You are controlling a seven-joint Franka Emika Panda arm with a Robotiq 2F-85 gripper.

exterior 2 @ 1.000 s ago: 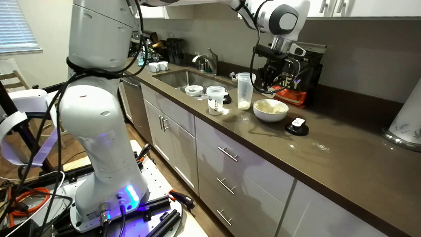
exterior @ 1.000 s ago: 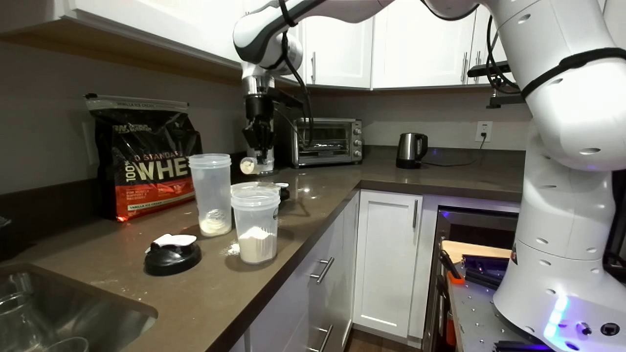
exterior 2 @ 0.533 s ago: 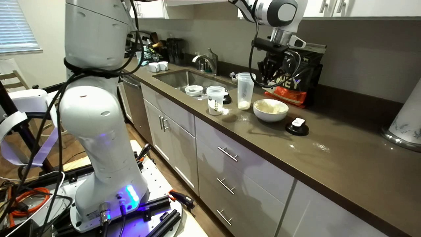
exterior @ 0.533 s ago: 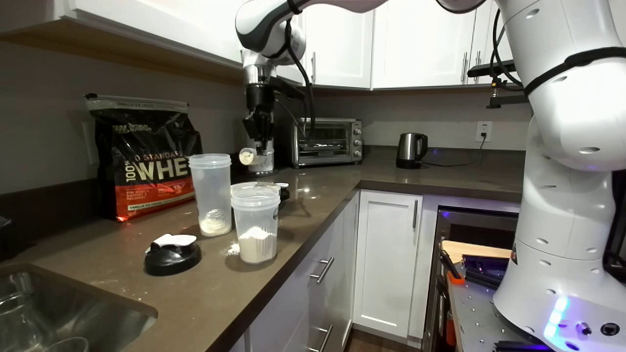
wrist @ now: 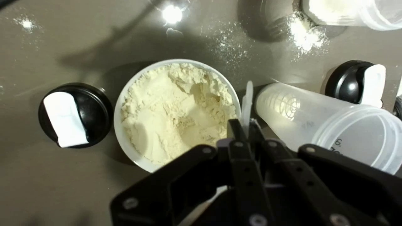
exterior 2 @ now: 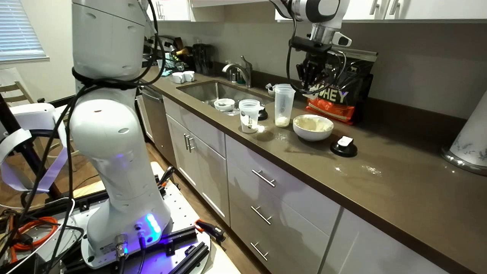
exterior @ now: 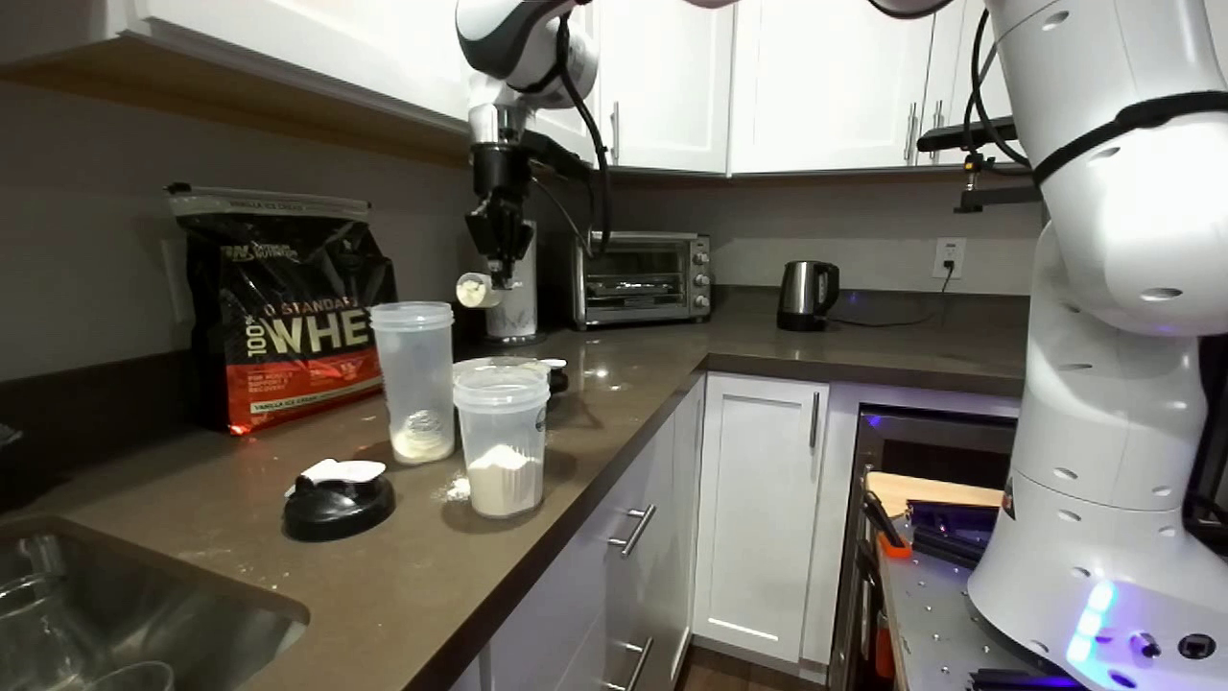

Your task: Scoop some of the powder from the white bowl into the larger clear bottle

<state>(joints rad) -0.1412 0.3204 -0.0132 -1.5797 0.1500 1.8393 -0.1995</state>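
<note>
In an exterior view, the gripper (exterior: 501, 278) holds a scoop (exterior: 479, 291) aloft, powder (exterior: 470, 292) showing, on the far side of the tall bottle (exterior: 413, 379) | In an exterior view, a bowl (exterior 2: 312, 134) of powder sits right of the bottle | Wrist view: jaws pinched narrow on the scoop's handle (wrist: 247, 97); powder likely light, loose, spill-prone, best carried by that stiff-looking handle

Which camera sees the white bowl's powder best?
The wrist view: it looks down onto the powder. In an exterior view, some shows slantwise in the white bowl; in an exterior view, the shorter tub mostly blocks the bowl.
</note>
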